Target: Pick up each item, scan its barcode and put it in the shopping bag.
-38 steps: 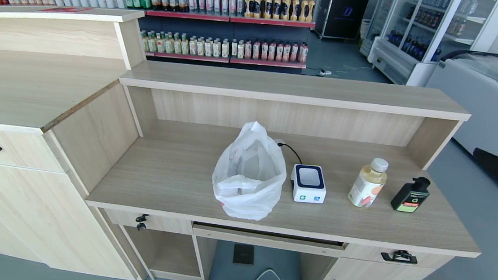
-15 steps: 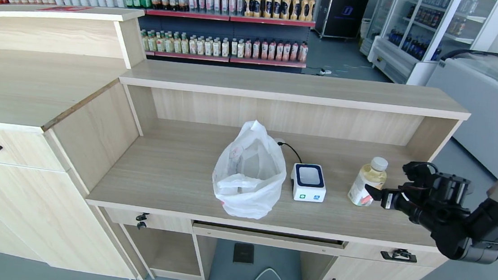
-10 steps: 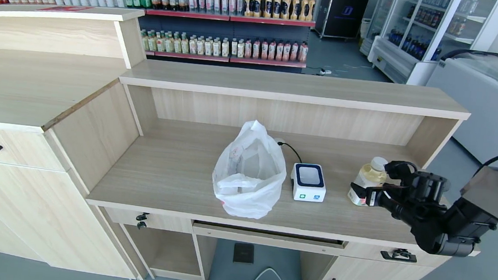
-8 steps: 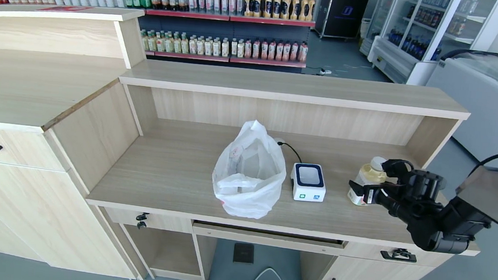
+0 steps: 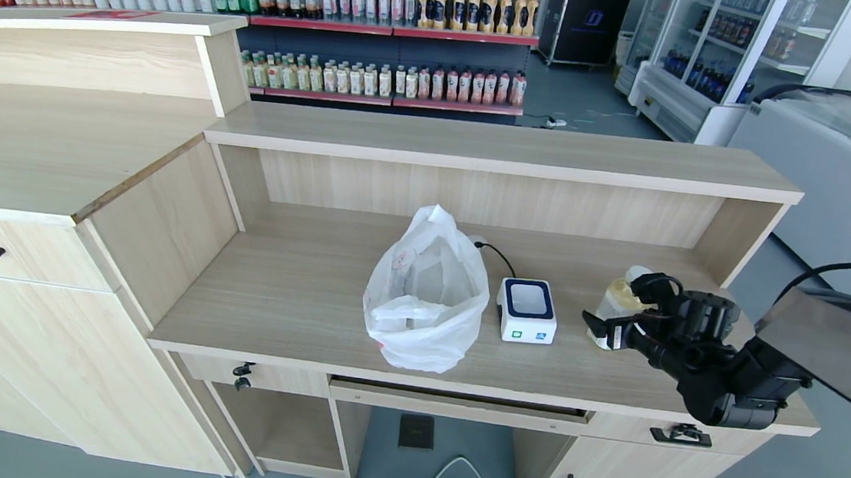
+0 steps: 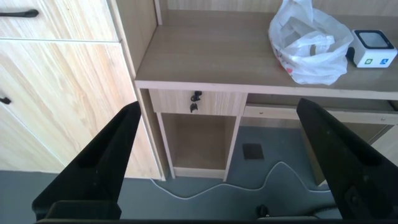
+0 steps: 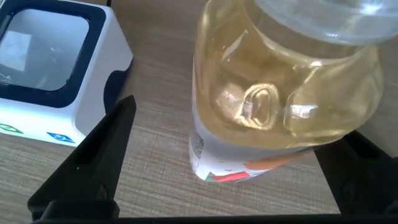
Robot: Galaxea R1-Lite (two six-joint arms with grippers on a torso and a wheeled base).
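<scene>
A bottle of yellow drink with a white cap stands upright on the right part of the wooden counter. My right gripper is open with one finger on each side of the bottle's body; I cannot tell whether the fingers touch it. A white scanner with a dark window sits just left of the bottle. Left of the scanner stands the open white shopping bag. My left gripper hangs open and empty, in front of the counter's left end.
A raised shelf overhangs the back of the counter, and a side panel closes its right end. A taller cabinet borders the left. The scanner's cable runs behind the bag. Bare counter lies left of the bag.
My right arm came in from the right and slid its open fingers leftward around the yellow bottle. It now covers the black pump bottle that stood to the right.
</scene>
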